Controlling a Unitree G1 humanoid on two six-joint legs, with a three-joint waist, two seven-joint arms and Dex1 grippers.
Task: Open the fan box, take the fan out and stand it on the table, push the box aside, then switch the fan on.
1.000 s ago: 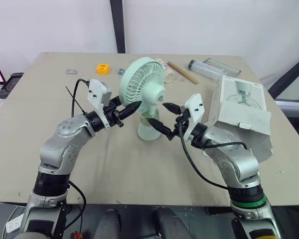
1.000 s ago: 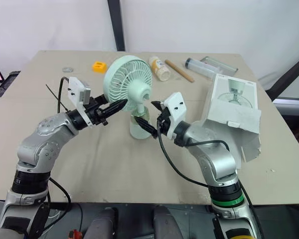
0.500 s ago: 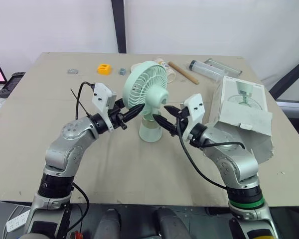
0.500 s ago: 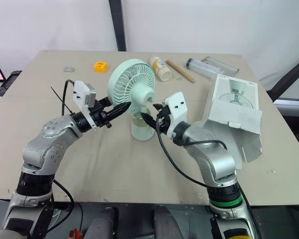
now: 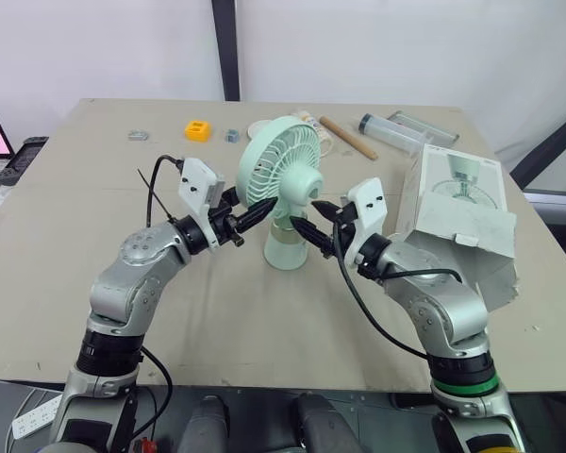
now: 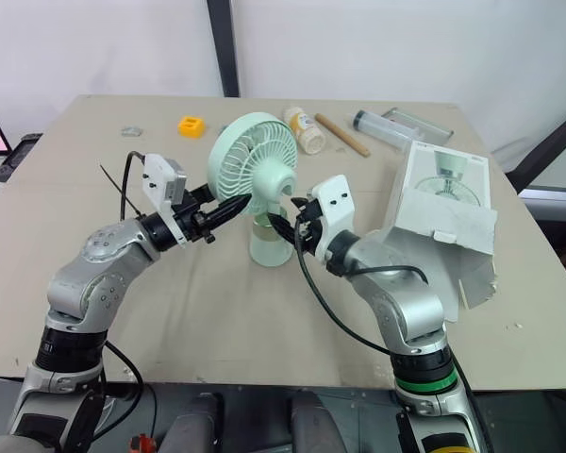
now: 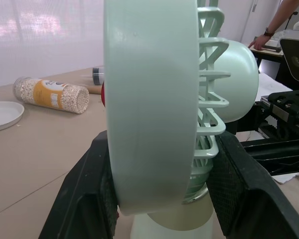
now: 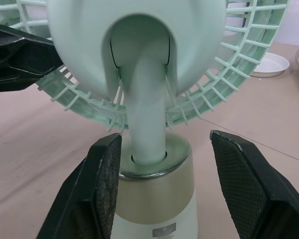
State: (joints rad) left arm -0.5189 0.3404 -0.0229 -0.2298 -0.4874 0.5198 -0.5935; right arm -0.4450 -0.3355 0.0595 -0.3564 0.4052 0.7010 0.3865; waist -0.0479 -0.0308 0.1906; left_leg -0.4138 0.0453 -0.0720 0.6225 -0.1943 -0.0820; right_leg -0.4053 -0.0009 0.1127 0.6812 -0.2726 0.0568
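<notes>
well, from the head the beige table (image 5: 57, 245) sits before a white curtain, and the fan (image 5: 283, 179) stands upright near the table's middle. the fan box (image 5: 457, 222) sits by the right edge, a flap loose at its front, apart from the fan. along the far edge lie a yellow block (image 5: 198, 130), a grain jar (image 6: 303, 129), a wooden stick (image 5: 346, 138) and a clear tube (image 5: 393, 129); open tabletop runs along the near edge and the left side. the left gripper (image 5: 250, 206) meets the fan's round head and the right gripper (image 5: 304, 215) its stem.

at the left wrist, both fingers (image 7: 84, 199) clamp the head's rim, front and back.

at the right wrist, the fingers (image 8: 102, 194) stand wide either side of the fan's base, with a gap on one side.
</notes>
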